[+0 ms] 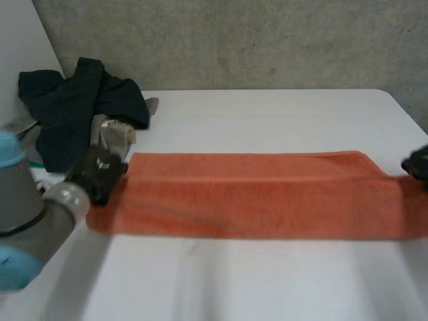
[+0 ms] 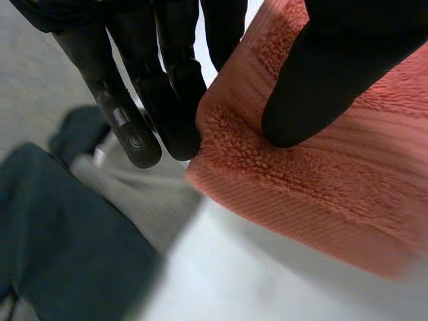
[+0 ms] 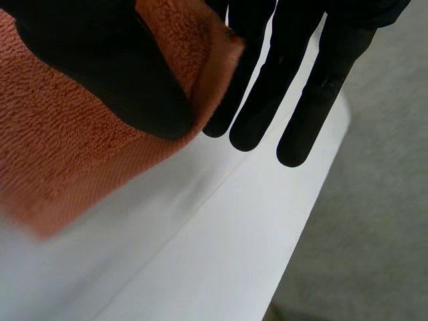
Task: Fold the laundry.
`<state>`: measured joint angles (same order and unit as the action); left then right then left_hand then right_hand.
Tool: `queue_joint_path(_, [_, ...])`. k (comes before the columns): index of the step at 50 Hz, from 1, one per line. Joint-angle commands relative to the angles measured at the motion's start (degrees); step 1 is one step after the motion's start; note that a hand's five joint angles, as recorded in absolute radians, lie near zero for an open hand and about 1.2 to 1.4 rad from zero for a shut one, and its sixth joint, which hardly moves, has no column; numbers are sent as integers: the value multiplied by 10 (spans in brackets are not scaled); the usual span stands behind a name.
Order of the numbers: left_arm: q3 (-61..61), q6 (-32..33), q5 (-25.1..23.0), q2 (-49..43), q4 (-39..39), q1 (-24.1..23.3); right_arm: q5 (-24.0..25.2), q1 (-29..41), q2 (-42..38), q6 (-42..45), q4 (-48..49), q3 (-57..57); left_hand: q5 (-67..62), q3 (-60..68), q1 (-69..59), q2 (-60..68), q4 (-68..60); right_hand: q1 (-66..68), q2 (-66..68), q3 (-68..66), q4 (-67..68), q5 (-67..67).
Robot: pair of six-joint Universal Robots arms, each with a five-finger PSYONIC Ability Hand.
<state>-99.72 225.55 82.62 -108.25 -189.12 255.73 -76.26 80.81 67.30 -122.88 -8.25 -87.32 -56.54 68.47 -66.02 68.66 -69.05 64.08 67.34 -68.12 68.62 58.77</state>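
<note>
An orange towel [image 1: 254, 194] lies folded into a long strip across the white table [image 1: 267, 120]. My left hand [image 1: 99, 174] is at the strip's left end. Its wrist view shows the thumb [image 2: 321, 87] on top of the orange towel [image 2: 321, 180] and the fingers [image 2: 167, 100] against the folded corner, pinching it. My right hand [image 1: 416, 164] is at the strip's right end. There the thumb [image 3: 114, 73] presses the orange towel [image 3: 53, 147] against the straight fingers [image 3: 267, 87], above the table's edge.
A heap of dark green and grey clothes [image 1: 80, 110] lies at the table's back left, just behind my left hand; the dark clothes [image 2: 60, 234] are also below its fingertips. The table's right edge [image 3: 314, 194] runs under my right hand.
</note>
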Motion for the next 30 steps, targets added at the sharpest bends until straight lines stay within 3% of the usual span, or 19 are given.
queue_joint_path(1, [177, -17, 3, -143, -51, -23, -38, 38, -105, -51, 97, 109, -135, 115, -140, 113, -110, 159, 127, -119, 114, 112])
queue_joint_path(12, [373, -20, 38, -300, -43, -46, -78, 78, -222, -55, 119, 236, -135, 115, -140, 113, -110, 159, 127, -119, 114, 112])
queue_joint_path(13, [380, -20, 39, -304, -43, -47, -81, 79, -228, -60, 126, 245, -90, 71, -95, 69, -65, -60, -93, 100, -105, -107])
queue_joint_path(14, [385, -20, 39, -308, -44, -48, -95, 83, -237, -70, 140, 258, 197, -216, 192, -218, 222, -541, -573, 581, -586, -588])
queue_joint_path(15, [387, -21, 40, -311, -48, -49, -104, 85, -238, -75, 146, 261, 565, -585, 560, -587, 590, -541, -573, 581, -586, -588])
queue_joint_path(16, [388, -22, 39, -311, -49, -50, -110, 88, -237, -83, 151, 263, 459, -478, 453, -480, 484, -541, -573, 581, -586, -588])
queue_joint_path(17, [388, -24, 39, -309, -49, -52, -118, 90, -235, -91, 155, 264, 469, -488, 464, -490, 494, -541, -573, 581, -586, -588])
queue_joint_path(18, [389, -26, 40, -308, -49, -56, -131, 94, -231, -110, 162, 261, 562, -582, 557, -583, 587, -541, -573, 581, -586, -588])
queue_joint_path(23, [369, -76, 40, -252, -43, -76, -137, 94, -184, -162, 153, 212, 565, -585, 560, -587, 590, -541, -573, 581, -586, -588])
queue_joint_path(28, [293, -127, 35, -181, -44, -72, -84, 87, -57, -184, 131, 89, 565, -585, 560, -587, 590, -541, -573, 581, -586, -588])
queue_joint_path(30, [255, -139, 34, -149, -45, -69, -41, 80, -13, -187, 113, 37, 565, -585, 560, -587, 590, -541, -573, 581, -586, -588])
